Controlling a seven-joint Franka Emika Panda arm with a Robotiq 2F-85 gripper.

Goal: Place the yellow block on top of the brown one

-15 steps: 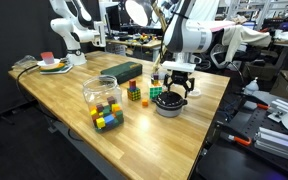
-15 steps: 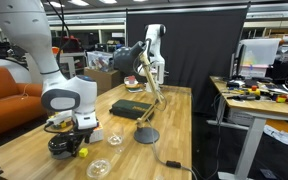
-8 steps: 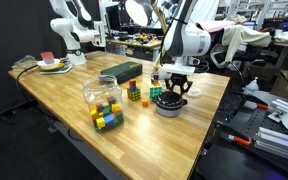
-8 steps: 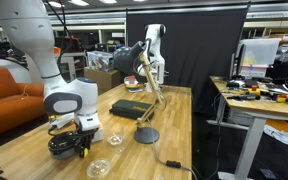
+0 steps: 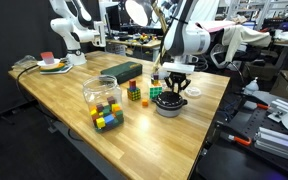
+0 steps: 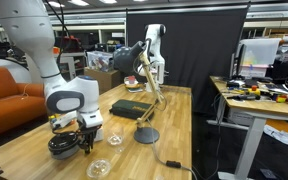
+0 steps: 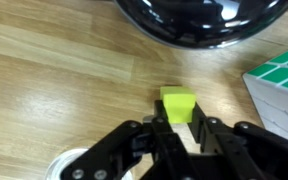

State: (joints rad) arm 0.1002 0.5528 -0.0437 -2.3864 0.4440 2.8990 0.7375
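In the wrist view the yellow block [image 7: 177,102] is a small bright cube resting on the wooden table [image 7: 54,70]. My gripper [image 7: 180,122] is shut on it, one finger pressed against each side. In both exterior views the gripper [image 5: 176,91] [image 6: 83,141] is low over the table beside the black bowl [image 5: 169,105] [image 6: 60,147], and its fingers hide the block there. I cannot pick out the brown one with certainty in any view.
A Rubik's cube [image 7: 282,88] [image 5: 134,93] and small loose cubes lie near the bowl [image 7: 199,20]. A clear jar of coloured cubes [image 5: 103,102] and a dark box [image 5: 120,70] [image 6: 129,108] stand on the table. A black disc [image 6: 147,135] and glass lids [image 6: 99,168] lie nearby.
The jaws have gone from open to shut around the yellow block. The arm has barely shifted.
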